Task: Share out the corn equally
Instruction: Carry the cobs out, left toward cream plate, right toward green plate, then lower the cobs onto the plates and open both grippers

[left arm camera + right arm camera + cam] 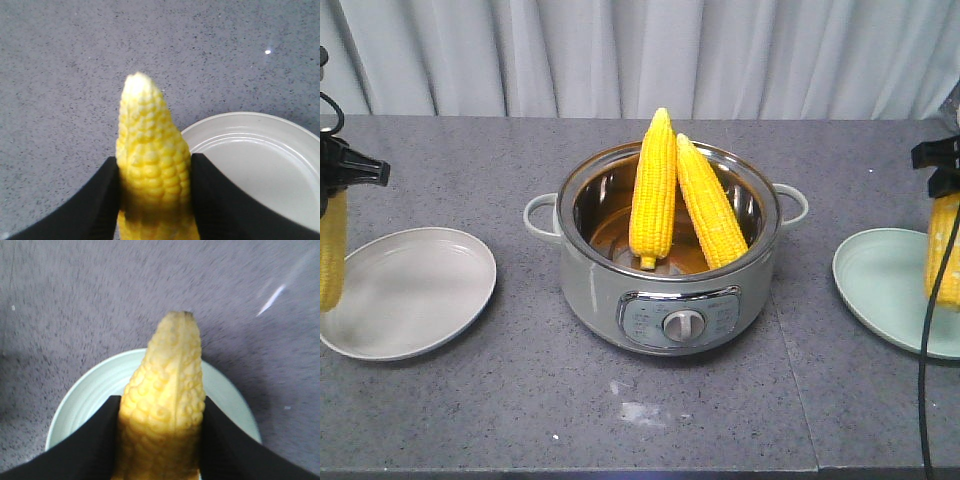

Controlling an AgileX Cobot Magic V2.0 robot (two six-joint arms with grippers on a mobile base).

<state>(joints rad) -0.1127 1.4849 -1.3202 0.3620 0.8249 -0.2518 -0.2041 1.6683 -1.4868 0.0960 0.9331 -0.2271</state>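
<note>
Though edge-cropped, left pincer (155, 164) clamps corn (145, 125); right pincer (161, 404) likewise.

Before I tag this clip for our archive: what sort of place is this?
Probably a staged kitchen-style test bench, not a home kitchen: a grey speckled countertop, an electric cooking pot holding corn, a white plate and a pale green plate flanking it, and a plain pale curtain as backdrop.
</note>
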